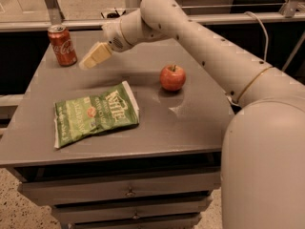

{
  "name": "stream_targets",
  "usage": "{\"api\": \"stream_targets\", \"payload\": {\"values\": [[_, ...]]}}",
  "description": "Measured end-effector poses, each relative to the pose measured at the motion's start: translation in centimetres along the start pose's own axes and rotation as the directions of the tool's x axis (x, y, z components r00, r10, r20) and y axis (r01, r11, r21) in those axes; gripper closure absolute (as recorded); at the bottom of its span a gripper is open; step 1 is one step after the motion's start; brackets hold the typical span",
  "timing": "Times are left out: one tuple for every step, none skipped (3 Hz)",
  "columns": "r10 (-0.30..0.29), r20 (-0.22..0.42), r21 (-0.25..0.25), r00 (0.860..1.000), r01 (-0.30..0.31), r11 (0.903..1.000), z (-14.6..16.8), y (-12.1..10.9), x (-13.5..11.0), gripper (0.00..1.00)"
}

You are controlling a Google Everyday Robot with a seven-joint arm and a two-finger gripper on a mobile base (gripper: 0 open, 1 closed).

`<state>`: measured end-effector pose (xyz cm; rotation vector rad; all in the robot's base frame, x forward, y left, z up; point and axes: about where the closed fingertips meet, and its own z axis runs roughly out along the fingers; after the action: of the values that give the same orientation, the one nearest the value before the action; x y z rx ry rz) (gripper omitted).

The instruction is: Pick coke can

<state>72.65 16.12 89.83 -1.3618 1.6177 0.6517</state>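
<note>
The coke can (62,45) is a red can with white script and a silver top. It stands upright at the far left corner of the grey table (190,123). My gripper (91,58) hangs above the table just right of the can, a short gap away, with its cream fingers pointing down-left toward it. It holds nothing. My white arm reaches in from the right, across the back of the table.
A red apple (172,77) sits right of centre. A green chip bag (95,114) lies flat at the front left. Drawers are below the tabletop. A metal rail and glass run behind the table.
</note>
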Motion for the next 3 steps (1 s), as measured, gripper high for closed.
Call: {"api": "stream_targets", "payload": {"values": [[0.01,0.131,-0.042,0.991,-0.004,0.9991,5.3,-1.0,-2.4,0.0],[0.011,0.184,-0.067,0.983,0.002,0.9977,7.8,-1.0,-3.8,0.0],[0.022,0.168,-0.064,0.986,-0.011,0.9979,10.6,-0.5,-4.1,0.02]]}}
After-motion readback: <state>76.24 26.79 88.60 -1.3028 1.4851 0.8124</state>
